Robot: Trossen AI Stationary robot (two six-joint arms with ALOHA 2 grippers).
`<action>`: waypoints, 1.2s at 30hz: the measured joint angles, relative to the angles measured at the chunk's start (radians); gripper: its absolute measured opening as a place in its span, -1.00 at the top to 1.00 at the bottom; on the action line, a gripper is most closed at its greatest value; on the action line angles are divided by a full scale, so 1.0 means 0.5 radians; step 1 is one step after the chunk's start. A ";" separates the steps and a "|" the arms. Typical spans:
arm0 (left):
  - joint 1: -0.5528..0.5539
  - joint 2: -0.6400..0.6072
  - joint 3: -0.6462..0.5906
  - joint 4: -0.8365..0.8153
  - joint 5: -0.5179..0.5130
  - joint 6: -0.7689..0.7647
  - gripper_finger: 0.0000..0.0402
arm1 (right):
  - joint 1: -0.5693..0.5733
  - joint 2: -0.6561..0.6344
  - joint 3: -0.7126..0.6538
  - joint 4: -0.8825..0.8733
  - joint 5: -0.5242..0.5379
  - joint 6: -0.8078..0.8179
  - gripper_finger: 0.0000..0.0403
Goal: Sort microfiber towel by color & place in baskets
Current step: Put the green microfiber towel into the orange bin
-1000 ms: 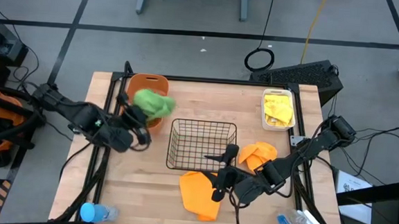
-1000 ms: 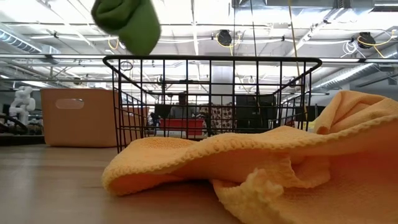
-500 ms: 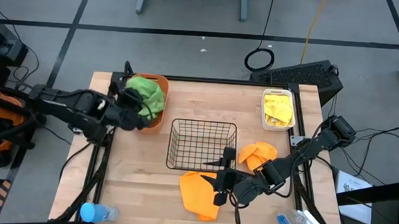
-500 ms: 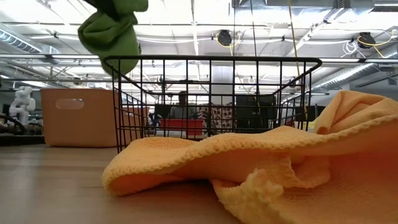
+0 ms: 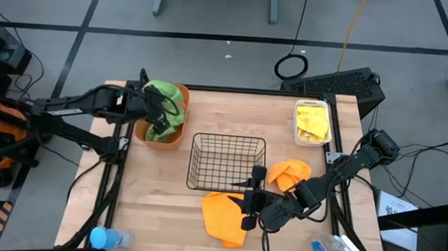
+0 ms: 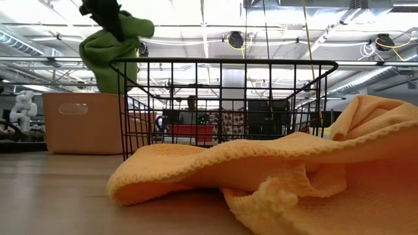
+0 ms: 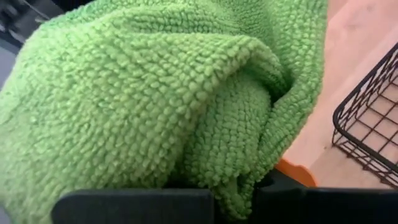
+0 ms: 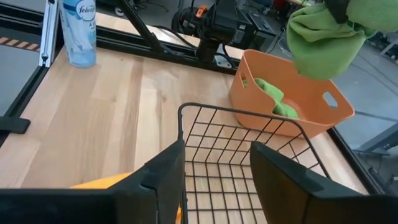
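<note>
Low view shows an orange towel [image 6: 274, 176] lying close on the worktop [image 6: 52, 196], the black wire basket [image 6: 222, 104] behind it, then the orange tub [image 6: 81, 123]. Left pincer [image 5: 156, 115] squeezes a green towel [image 5: 167, 106] above that tub. Right pincer [image 5: 246, 209], fingers apart, hovers over the orange towel.

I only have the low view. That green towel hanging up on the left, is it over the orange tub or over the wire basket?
Observer: Over the orange tub. From above, the left tool is shut on the green towel right above it.
Operator: Is anything in that tub?
Observer: Yes. The right wrist view shows a second green towel lying inside.
Operator: Where is the right tool?
Observer: The right tool hovers open at the near side of the wire basket, by the orange towel.
</note>
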 joint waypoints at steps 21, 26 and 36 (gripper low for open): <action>0.448 0.055 -0.706 0.500 0.350 0.162 0.92 | 0.063 0.000 0.000 -0.097 0.012 0.059 0.15; 0.533 0.055 -0.866 0.638 0.383 0.212 0.88 | 0.063 0.000 0.000 -0.097 0.016 0.036 0.15; 0.590 0.055 -1.008 0.853 0.393 0.182 0.65 | 0.063 0.000 0.000 -0.098 0.020 0.028 0.15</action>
